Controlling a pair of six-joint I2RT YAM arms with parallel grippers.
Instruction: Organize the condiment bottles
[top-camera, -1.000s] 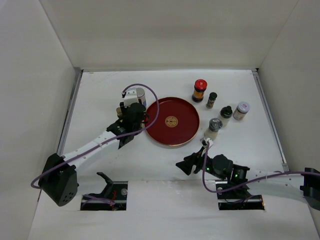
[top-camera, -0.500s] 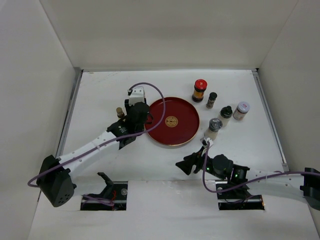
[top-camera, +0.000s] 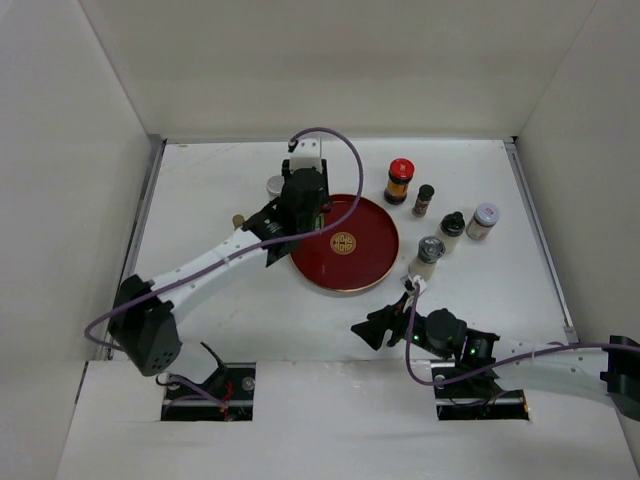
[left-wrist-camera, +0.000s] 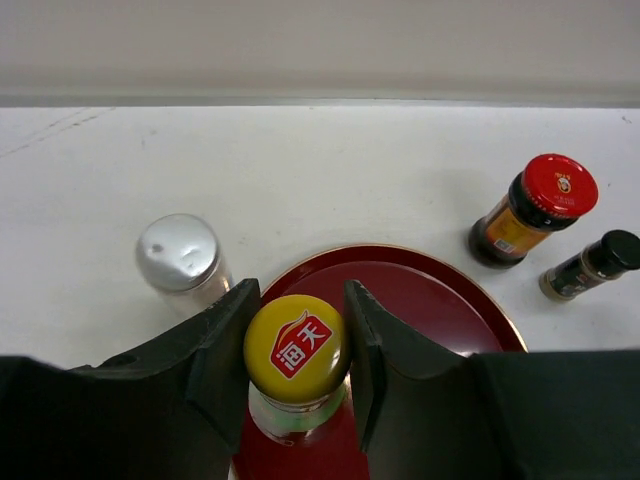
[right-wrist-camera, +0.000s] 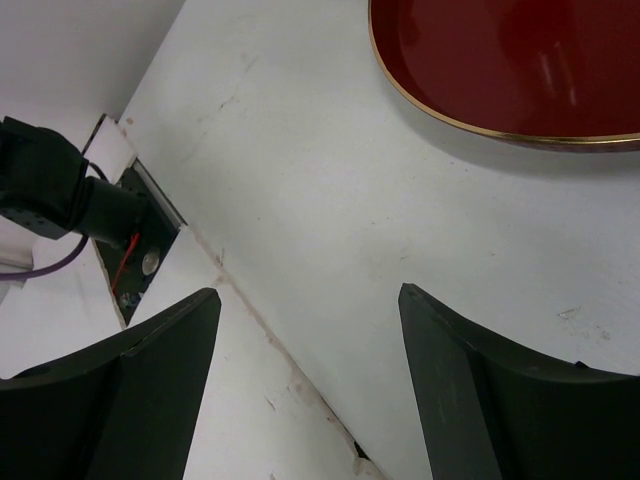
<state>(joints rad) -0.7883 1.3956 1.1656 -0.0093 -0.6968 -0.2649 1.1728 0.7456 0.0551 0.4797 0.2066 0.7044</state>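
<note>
Left hand was clamped on the yellow-capped glass condiment bottle, upright over the left edge of the round red gold-rimmed tray. Right hand stood wide, holding nothing, above the white tabletop.

Through my right wrist camera I see the right gripper with its two dark fingers spread wide over the white table, the gold-rimmed edge of the red tray at upper right, and a black housing with a purple cable at far left.
</note>
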